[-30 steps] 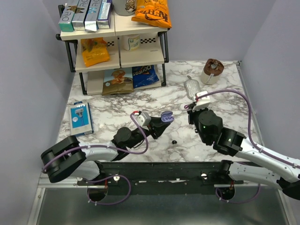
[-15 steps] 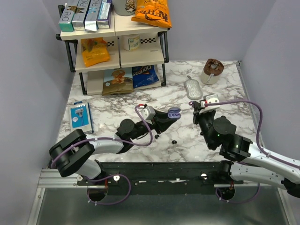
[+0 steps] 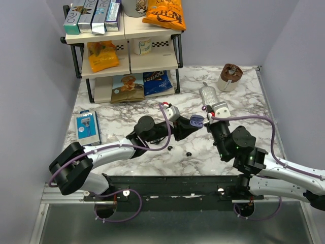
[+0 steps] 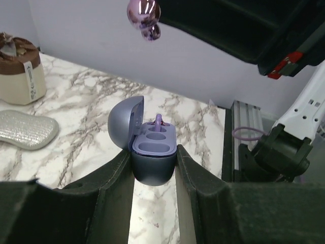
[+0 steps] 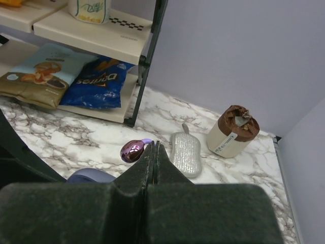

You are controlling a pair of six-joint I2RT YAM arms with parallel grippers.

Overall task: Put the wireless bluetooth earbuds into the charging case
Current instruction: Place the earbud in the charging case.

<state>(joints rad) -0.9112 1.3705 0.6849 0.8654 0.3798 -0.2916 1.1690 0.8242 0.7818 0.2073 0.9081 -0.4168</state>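
The charging case (image 4: 154, 152) is blue-purple with its lid open, and my left gripper (image 4: 153, 158) is shut on its body above the table. Its near socket is empty. A pale purple bit (image 4: 158, 121) stands at the far socket. From above, the case (image 3: 196, 121) sits at the tip of the left gripper (image 3: 190, 124). My right gripper (image 5: 156, 145) is shut, pinching a glossy purple earbud (image 5: 133, 151) by its pale stem. That earbud (image 4: 143, 12) hangs above and beyond the case. Two tiny black buds (image 3: 189, 153) (image 3: 170, 148) lie on the marble below.
A shelf rack (image 3: 127, 51) with snack bags stands at the back left. A silver scrubber (image 3: 208, 95) and a brown-topped cup (image 3: 230, 77) sit at the back right. A blue packet (image 3: 87, 127) lies at the left. The arms' rail runs along the near edge.
My left gripper has carried the case rightward, toward the right gripper. The right gripper has risen and is now close to the case.
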